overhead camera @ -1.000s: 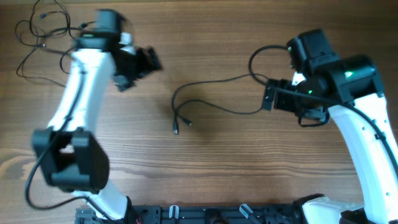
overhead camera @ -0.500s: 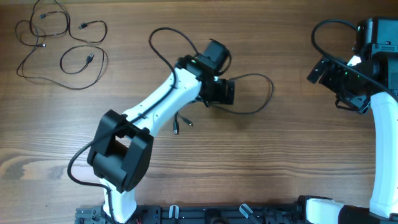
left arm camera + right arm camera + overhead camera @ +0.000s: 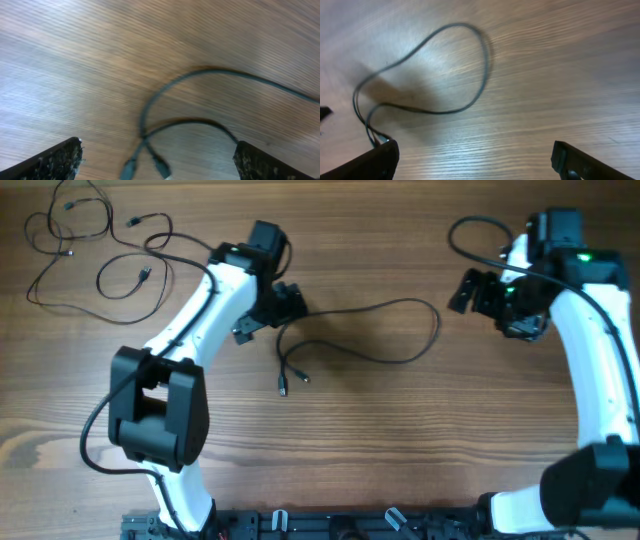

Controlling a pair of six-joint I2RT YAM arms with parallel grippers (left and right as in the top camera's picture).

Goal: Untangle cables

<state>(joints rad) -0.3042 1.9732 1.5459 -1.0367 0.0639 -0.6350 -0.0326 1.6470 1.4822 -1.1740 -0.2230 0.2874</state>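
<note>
One thin black cable (image 3: 400, 305) lies across the middle of the table, its two plug ends (image 3: 284, 388) at the lower left. My left gripper (image 3: 268, 317) hovers open and empty over its left bend. In the left wrist view the open gripper (image 3: 157, 152) frames the crossed cable (image 3: 150, 102) and both plugs (image 3: 161, 167). My right gripper (image 3: 480, 292) is open and empty, right of the cable's loop. The right wrist view shows the open gripper (image 3: 475, 152) with the loop (image 3: 481, 65) ahead. Several more cables (image 3: 95, 250) lie tangled at the far left.
The thicker black arm cable (image 3: 470, 230) arcs beside the right arm. A black rail (image 3: 330, 525) runs along the table's front edge. The wooden tabletop (image 3: 400, 440) lies bare between the middle cable and the rail.
The right gripper has left the middle cable and moved up and right. The left arm swung from the far-left tangle to the middle cable, then back left along it.
</note>
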